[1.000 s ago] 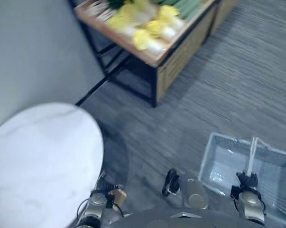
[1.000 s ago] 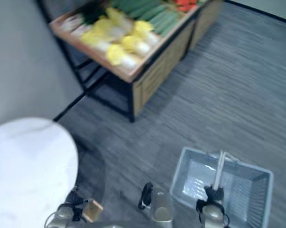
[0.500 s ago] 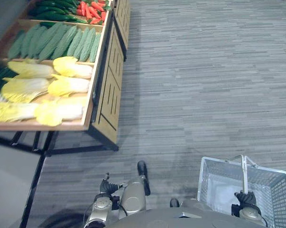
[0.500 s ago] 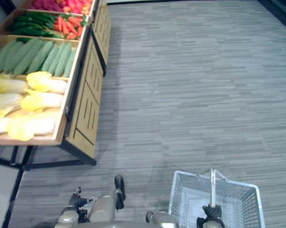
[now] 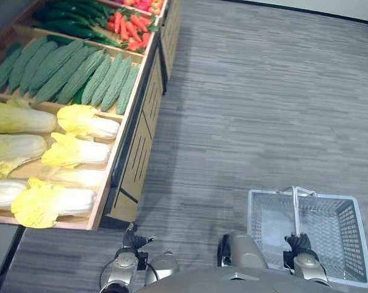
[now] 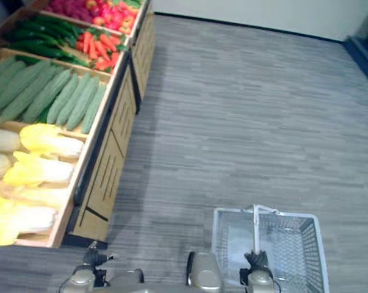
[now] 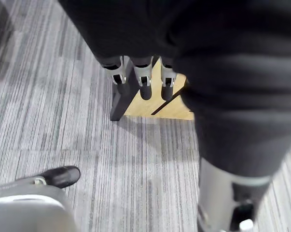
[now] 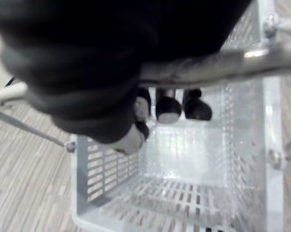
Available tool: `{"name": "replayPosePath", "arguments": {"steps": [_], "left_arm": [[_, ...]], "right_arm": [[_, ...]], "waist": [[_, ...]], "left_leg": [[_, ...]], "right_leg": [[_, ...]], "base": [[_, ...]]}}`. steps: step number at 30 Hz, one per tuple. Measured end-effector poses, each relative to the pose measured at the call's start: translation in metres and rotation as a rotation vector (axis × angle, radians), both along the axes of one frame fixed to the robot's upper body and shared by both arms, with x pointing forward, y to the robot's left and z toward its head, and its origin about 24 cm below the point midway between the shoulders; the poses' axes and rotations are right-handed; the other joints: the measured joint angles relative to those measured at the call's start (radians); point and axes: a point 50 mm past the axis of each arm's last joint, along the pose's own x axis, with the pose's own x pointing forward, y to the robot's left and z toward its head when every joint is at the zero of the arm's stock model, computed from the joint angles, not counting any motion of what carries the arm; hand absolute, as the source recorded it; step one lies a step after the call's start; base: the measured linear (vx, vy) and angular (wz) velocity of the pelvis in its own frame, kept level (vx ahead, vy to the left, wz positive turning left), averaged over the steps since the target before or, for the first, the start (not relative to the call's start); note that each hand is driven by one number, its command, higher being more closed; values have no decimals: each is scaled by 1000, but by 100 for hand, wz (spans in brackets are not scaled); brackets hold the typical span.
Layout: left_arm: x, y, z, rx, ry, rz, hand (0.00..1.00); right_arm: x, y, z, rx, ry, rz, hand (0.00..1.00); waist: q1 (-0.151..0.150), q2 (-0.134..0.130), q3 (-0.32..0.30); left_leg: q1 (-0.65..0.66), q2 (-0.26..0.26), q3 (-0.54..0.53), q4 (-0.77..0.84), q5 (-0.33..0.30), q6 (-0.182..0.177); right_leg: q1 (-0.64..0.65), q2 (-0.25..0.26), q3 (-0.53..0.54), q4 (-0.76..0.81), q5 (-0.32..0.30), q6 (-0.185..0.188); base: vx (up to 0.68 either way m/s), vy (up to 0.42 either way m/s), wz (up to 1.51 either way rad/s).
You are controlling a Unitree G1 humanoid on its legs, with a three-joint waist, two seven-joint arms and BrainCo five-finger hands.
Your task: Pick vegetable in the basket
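Observation:
A grey plastic basket (image 5: 254, 221) hangs at my lower right with nothing inside it. My right hand (image 5: 299, 243) is shut round its metal handle (image 8: 222, 65), the fingers (image 8: 169, 107) curled under the bar. My left hand (image 5: 133, 238) hangs low at the lower left with straight fingers (image 7: 145, 78) that hold nothing, close to the corner of the wooden stand (image 7: 152, 104). On the stand (image 5: 130, 160) to the left lie yellow napa cabbages (image 5: 80, 152), pale green gourds (image 5: 80, 73), dark green vegetables (image 5: 74, 18) and red ones (image 5: 129, 30).
Grey striped carpet (image 5: 251, 110) stretches ahead and to the right of the stand. A wall base (image 6: 251, 25) runs along the far side.
The whole picture has shifted as the camera turned: the round white table has left the view and the stand now runs along the left. The right hand keeps its hold on the basket handle.

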Motion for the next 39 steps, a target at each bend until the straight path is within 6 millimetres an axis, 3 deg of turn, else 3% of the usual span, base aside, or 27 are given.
{"name": "replayPosePath", "arguments": {"steps": [1, 2, 4, 5, 7, 9, 10, 11, 12, 14, 15, 16, 17, 19, 20, 21, 22, 23, 25, 28, 30, 31, 32, 35, 39], "left_arm": [[2, -8, -2, -24, 2, 3, 0], [3, -15, -4, -48, 0, 9, 0], [1, -17, -4, -65, -9, 42, 0], [-4, -12, -5, -66, -8, 88, 0], [-13, -7, -6, -68, 0, 146, 0], [-24, -9, -11, -89, 37, 189, 0], [-26, -8, -11, -89, 39, 195, 0], [-26, -7, -11, -88, 39, 203, 0], [-28, -4, -11, -82, 41, 209, 0], [-31, -3, -12, -79, 51, 204, 0], [-33, -3, -12, -77, 59, 199, 0], [-35, -3, -13, -74, 67, 191, 0], [-37, -3, -13, -72, 74, 187, 0], [-38, -1, -13, -60, 97, 159, 0], [-36, 0, -13, -53, 97, 142, 0], [-35, 4, -12, -43, 102, 117, 0], [-34, 8, -11, -30, 110, 108, 0], [-35, 13, -10, -16, 117, 109, 0], [-37, 26, -7, 16, 126, 112, 0], [-30, 27, -5, 15, 102, 118, 0], [-25, 39, 0, 39, 80, 139, 0], [-21, 37, -1, 29, 74, 152, 0], [-19, 28, -3, 1, 69, 157, 0], [-16, 15, -6, -37, 64, 169, 0], [-8, 33, 5, -13, -26, 268, 0]], "right_arm": [[-6, -3, -3, 5, 24, -22, 100], [-5, -8, -2, -4, 29, -46, 100], [-9, -12, 0, -10, 22, -69, 100], [-21, -11, -3, 3, 44, -86, 100], [-22, -3, -6, 28, 51, -69, 100], [-9, -4, -3, 19, 33, -31, 100], [-7, -3, -3, 22, 30, -32, 100], [-11, -4, -5, 25, 41, -39, 100], [-19, -4, -8, 30, 68, -54, 100], [-24, -4, -9, 31, 87, -57, 100], [-24, -4, -10, 32, 87, -55, 100], [-24, -6, -9, 28, 80, -55, 100], [-24, -8, -8, 27, 77, -63, 100], [-16, -17, -4, 30, 37, -112, 100], [-18, -18, -4, 38, 33, -146, 100], [-21, -17, -5, 52, 26, -192, 100], [-19, -11, -7, 78, 22, -206, 100], [-18, -8, -8, 95, 13, -218, 100], [-13, -2, -9, 125, -11, -245, 100], [-18, -6, -9, 124, -11, -327, 100], [-23, -4, -12, 136, -4, -353, 100], [-22, -4, -11, 139, -6, -359, 100], [-20, -6, -11, 142, -15, -369, 100], [-19, -17, -7, 121, -21, -361, 100], [-11, -16, -5, 120, -39, -333, 100]], "waist": [[1, 30, 11], [8, 50, 14], [19, 80, 18], [19, 78, 3], [41, 73, -18], [57, 86, -25], [55, 80, -21], [49, 76, -17], [31, 68, -12], [33, 66, -11], [45, 55, -14], [62, 49, -20], [67, 47, -20], [47, 42, -19], [39, 39, -18], [26, 35, -17], [28, 38, -18], [28, 41, -14], [27, 33, -12], [28, 34, -10], [14, -8, -12], [11, -4, 0], [7, 31, -1], [0, 88, -16], [7, 114, -34]], "left_leg": [[8, 18, -45, -3, -43, -54], [-3, 34, -54, 7, -55, -66], [-12, 30, -81, 41, -36, -65], [4, 42, -128, 30, -30, -70], [-6, 55, -168, 8, -16, -90], [-77, 67, -185, 34, 16, -111], [-111, 67, -174, 47, 42, -105], [-131, 71, -140, 63, 58, -95], [-157, 87, 34, 121, 60, -74], [-167, 125, 422, 179, 29, -39], [-168, 132, 502, 178, 37, -34], [-173, 121, 570, 170, 46, -27], [-178, 108, 572, 167, 50, -20], [-206, 33, 455, 143, 42, 6], [-207, 19, 420, 138, 40, 10], [-206, 8, 347, 134, 37, 14], [-205, 19, 303, 127, 39, 16], [-202, 28, 285, 118, 43, 13], [-149, 57, 240, 52, 78, -14], [-114, 82, 217, 9, 98, -47], [-104, 79, 205, -33, 122, -101], [-89, 92, 201, -51, 131, -119], [-72, 125, 233, -90, 159, -138], [-40, 179, 317, -126, 202, -151], [-5, 187, 411, -128, 229, -147]], "right_leg": [[21, 9, -6, -12, 76, -3], [23, 21, -23, 8, 50, 12], [9, 31, -39, 191, -35, -7], [4, 44, 23, 330, -110, -11], [21, 28, -32, 357, -194, -36], [42, 16, -121, 305, -199, -50], [75, -9, -184, 263, -195, -58], [114, -25, -242, 228, -192, -63], [202, -49, -352, 171, -188, -70], [297, -66, -499, 106, -190, -71], [315, -81, -541, 86, -188, -63], [330, -103, -587, 79, -180, -50], [333, -115, -605, 80, -177, -44], [337, -179, -674, 204, -164, -22], [325, -203, -677, 275, -152, -8], [274, -238, -636, 444, -91, 8], [198, -209, -518, 563, -111, 20], [164, -184, -471, 584, -140, 25], [105, -120, -395, 521, -198, 17], [99, -130, -397, 311, -185, 20], [100, -175, -387, 99, 6, 9], [105, -157, -381, 106, -16, 20], [101, -120, -391, 106, -32, -6], [101, -57, -393, 111, -54, -32], [115, -22, -340, 64, -38, -34]], "base": [[421, -445, 141], [333, -344, 127], [257, -241, 137], [308, -309, 175], [240, -266, 138], [127, -190, 113], [80, -99, 161], [88, -89, 218], [66, -76, 228], [66, -45, 218], [112, 44, 166], [149, 72, 113], [197, 110, 125], [161, 151, 159], [163, 141, 185], [219, 76, 154], [271, 31, 133], [251, -16, 92], [222, -54, 66], [181, -193, 41], [146, -399, 22], [77, -401, 2], [66, -309, -3], [83, -202, -18], [77, -60, -33]]}}
